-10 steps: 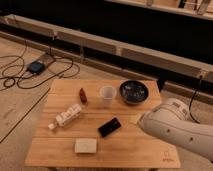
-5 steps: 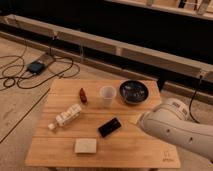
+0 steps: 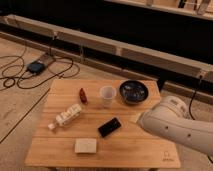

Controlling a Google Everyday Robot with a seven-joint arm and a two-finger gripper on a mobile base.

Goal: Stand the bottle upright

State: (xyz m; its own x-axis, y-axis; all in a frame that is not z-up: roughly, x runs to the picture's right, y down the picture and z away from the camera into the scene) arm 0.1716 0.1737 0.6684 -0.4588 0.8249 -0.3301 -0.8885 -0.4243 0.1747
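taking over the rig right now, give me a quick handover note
Pincer: hidden behind the white arm at the table's right side; open, holding nothing.
Bottle: lying on its side on the left part of the table, cap toward the front-left, apart from the black phone and the cup.
Done: nothing yet, the bottle is not gripped.
Left: reach across to the bottle, grasp it, stand it upright, let go.
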